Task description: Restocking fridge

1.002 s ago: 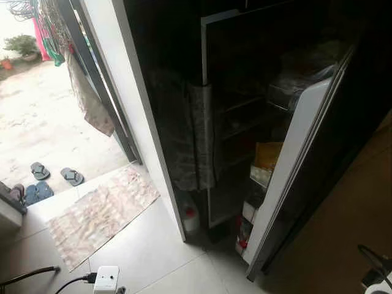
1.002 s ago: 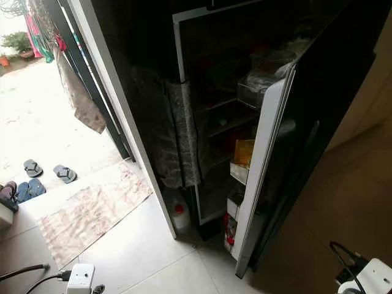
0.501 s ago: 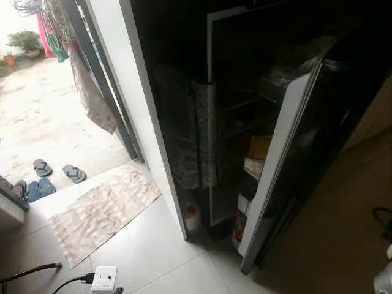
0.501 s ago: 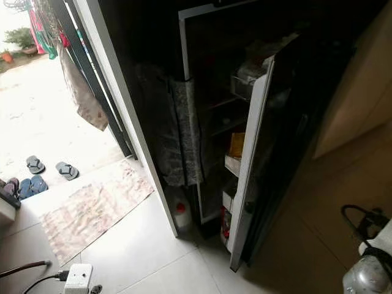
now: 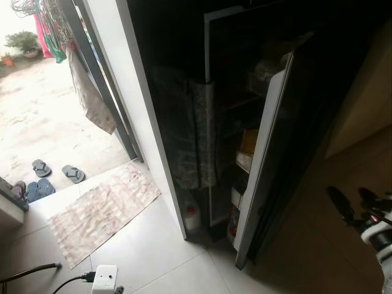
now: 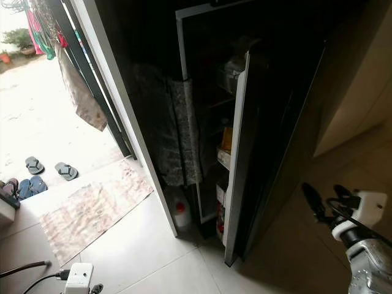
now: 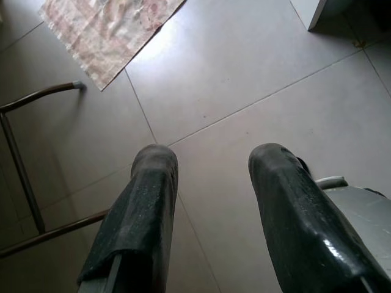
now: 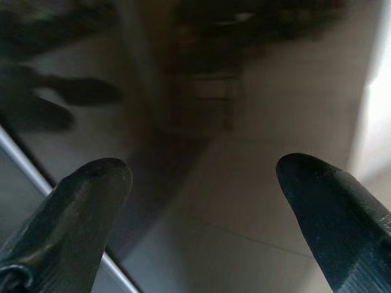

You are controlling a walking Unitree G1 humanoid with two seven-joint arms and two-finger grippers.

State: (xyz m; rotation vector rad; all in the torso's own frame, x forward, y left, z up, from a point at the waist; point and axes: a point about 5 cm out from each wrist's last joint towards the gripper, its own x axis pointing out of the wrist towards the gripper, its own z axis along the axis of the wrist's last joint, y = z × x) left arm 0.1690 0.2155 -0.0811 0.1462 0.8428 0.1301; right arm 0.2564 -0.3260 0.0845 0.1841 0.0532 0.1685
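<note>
At centre: one dark fridge (image 6: pixel 202 73) beside a white wall edge (image 5: pixel 141 116), its interior deep in shade.
Fridge door: one door (image 6: pixel 236 159), standing partly ajar and seen nearly edge-on; its pale inner edge faces the camera.
Door shelves: a few packets (image 5: pixel 248 142) sit stacked in the door racks; their exact number cannot be told in the dark.
Floor by the fridge: one white jug with a red cap (image 5: pixel 191 215) stands at the foot of the wall edge.
Cloth: one patterned cloth (image 5: pixel 199 135) hangs over the fridge's side.
Right gripper: right gripper (image 6: pixel 324 202) is raised near the door's outer face, its two black fingers (image 8: pixel 91 183) spread apart, gripping nothing.
Left gripper: left gripper (image 7: pixel 208 165) hangs over the grey floor tiles (image 7: pixel 244 67), two fingers parted, empty.
Doorway: one mat (image 5: pixel 101 211) lies on the tiles; outside, several sandals (image 5: pixel 52 177) rest on the ground.
Bottom edge: one white left-wrist camera housing with a black cable.
</note>
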